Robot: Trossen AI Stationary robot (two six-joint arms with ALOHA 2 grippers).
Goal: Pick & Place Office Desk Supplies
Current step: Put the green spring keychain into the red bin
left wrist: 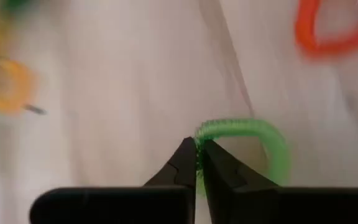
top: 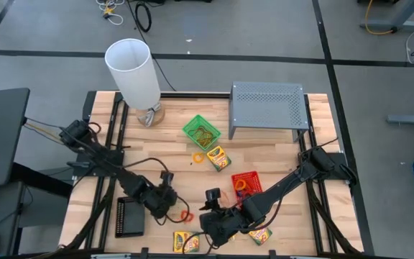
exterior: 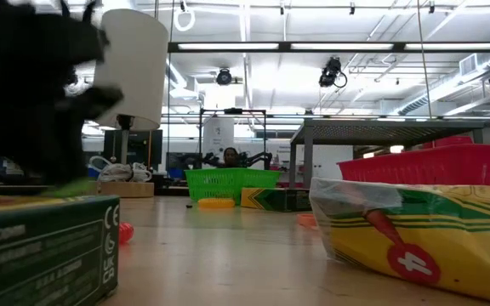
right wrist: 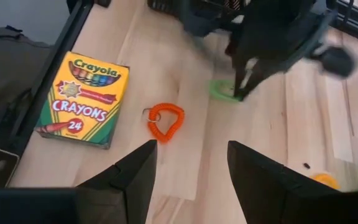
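Your left claw (left wrist: 199,163) is pinched shut on the green loop band (left wrist: 263,140) low on the counter (top: 279,155), with the green tray (top: 201,132) toward 1 o'clock (the right claw (right wrist: 191,168), gaping empty, waits close by).

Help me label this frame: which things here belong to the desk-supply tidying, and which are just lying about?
Job:
- green loop band, pinched in left gripper
- orange loop band
- crayon boxes
- green tray, red tray, black tray

Lying about:
- white cylinder
- grey riser
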